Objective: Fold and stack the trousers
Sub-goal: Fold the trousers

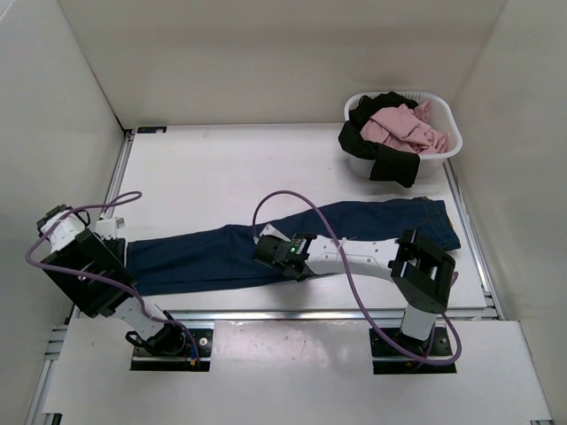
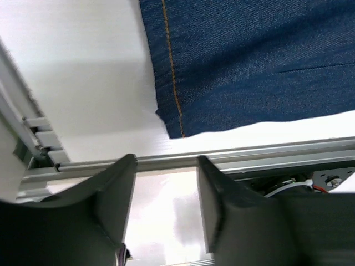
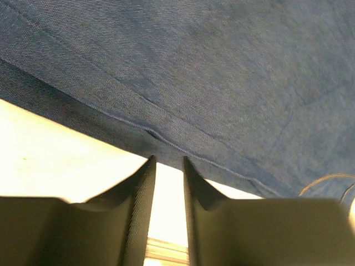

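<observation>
The trousers (image 1: 213, 252) are dark navy jeans lying stretched out long across the near part of the white table (image 1: 230, 168), waist at the right, leg ends at the left. My left gripper (image 1: 111, 230) is open and empty, just beside the leg end. The left wrist view shows the hem with tan stitching (image 2: 249, 61) beyond the fingertips of the left gripper (image 2: 166, 160). My right gripper (image 1: 264, 248) is at the near edge of the jeans about halfway along. In the right wrist view its jaws (image 3: 169, 160) stand a narrow gap apart, tips touching the denim edge (image 3: 211, 72), with nothing between them.
A white laundry basket (image 1: 447, 150) at the back right holds pink clothes (image 1: 403, 124) and a black garment (image 1: 376, 155) hanging over its rim. A metal rail (image 1: 310, 314) runs along the table's near edge, seen also in the left wrist view (image 2: 266, 152). White walls enclose the table.
</observation>
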{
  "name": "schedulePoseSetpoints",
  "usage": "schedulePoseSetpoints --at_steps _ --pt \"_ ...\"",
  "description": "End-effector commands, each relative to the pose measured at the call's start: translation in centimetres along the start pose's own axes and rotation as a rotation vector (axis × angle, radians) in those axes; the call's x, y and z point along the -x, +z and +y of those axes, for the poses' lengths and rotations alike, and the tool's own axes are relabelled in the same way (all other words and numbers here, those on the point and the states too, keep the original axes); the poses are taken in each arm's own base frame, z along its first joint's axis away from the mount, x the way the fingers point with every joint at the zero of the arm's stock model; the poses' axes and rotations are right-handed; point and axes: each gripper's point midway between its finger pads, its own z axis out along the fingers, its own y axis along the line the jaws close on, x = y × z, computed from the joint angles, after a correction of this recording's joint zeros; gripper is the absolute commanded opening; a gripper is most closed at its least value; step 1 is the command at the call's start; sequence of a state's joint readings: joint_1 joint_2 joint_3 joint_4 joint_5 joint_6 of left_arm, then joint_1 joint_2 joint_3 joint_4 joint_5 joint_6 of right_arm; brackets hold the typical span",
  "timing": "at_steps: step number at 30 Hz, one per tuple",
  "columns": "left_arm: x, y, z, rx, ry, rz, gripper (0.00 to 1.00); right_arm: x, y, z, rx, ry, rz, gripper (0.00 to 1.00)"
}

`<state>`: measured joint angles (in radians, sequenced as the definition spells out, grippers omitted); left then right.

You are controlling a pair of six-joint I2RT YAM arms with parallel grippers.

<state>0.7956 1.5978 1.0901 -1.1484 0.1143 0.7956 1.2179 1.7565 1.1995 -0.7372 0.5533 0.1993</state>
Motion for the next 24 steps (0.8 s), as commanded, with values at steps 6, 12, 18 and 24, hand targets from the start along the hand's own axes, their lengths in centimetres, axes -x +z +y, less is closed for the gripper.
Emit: schedulePoseSetpoints --at_steps 6,12,18,24 --pt "0.9 1.6 -0.2 -0.013 0.002 -0.065 0.69 0.4 0.8 0.9 0.027 -0.050 0.025 0.34" --pt "-0.3 3.7 -0.9 -0.063 -0.020 -0.003 0.57 0.2 1.1 1.0 0.026 -0.054 0.034 0.33" --pt "-0.4 4.7 -1.5 -0.104 -0.046 0.008 0.41 -0.4 1.7 1.0 0.012 -0.068 0.059 0.33" --pt "0.6 3.8 -0.9 -0.078 -0.048 -0.034 0.35 -0.8 1.9 1.1 0.010 -0.064 0.067 0.33"
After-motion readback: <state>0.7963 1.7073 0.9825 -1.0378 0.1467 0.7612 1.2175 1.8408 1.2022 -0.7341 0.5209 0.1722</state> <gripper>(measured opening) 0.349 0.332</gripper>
